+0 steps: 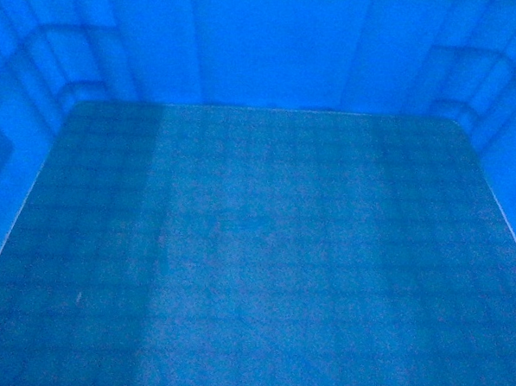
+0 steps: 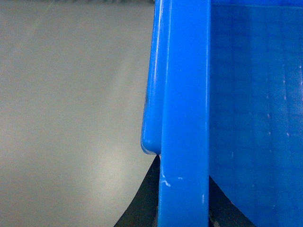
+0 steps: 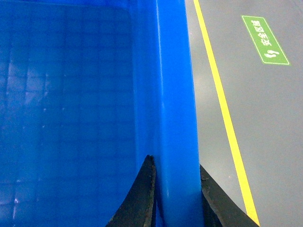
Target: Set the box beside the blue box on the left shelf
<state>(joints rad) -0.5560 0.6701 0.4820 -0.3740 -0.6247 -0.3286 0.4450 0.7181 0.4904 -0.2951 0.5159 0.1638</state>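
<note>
While clamped on two opposite walls, fills the head view edge to edge: large open-top rectangular blue plastic crate (image 1: 255,245), glossy gridded floor and stepped inner walls only. Appears carried clear of the smooth grey floor (image 2: 71,118), seen below and beside the rim in both wrist views.

Hazards, by size:

1. Blind carry. Shows neither the left roller shelf nor the second blue box in any view. Risks striking the rack or the neighbouring box, or setting down off the rollers, because the crate blocks the forward camera.
2. Tilt or swing. Depends on two narrow grips alone for a wide load. Allows one side to drop if the arms move out of step. Move both arms together and level.
3. Drift in the aisle. Shows a painted yellow floor line (image 3: 227,123) and a green rectangular floor sign (image 3: 265,40) just beside the crate's right wall. Cannot judge heading from these alone.
4. Slip at the left gripper (image 2: 182,198). Closed on the thick rolled rim, one dark jaw either side of the wall. Offers smooth, glossy plastic and little bite. Cannot tell grip depth.
5. Slip at the right gripper (image 3: 175,189). Closed likewise on the right wall, jaws pinching from inside and outside. Avoid sudden stops.
</note>
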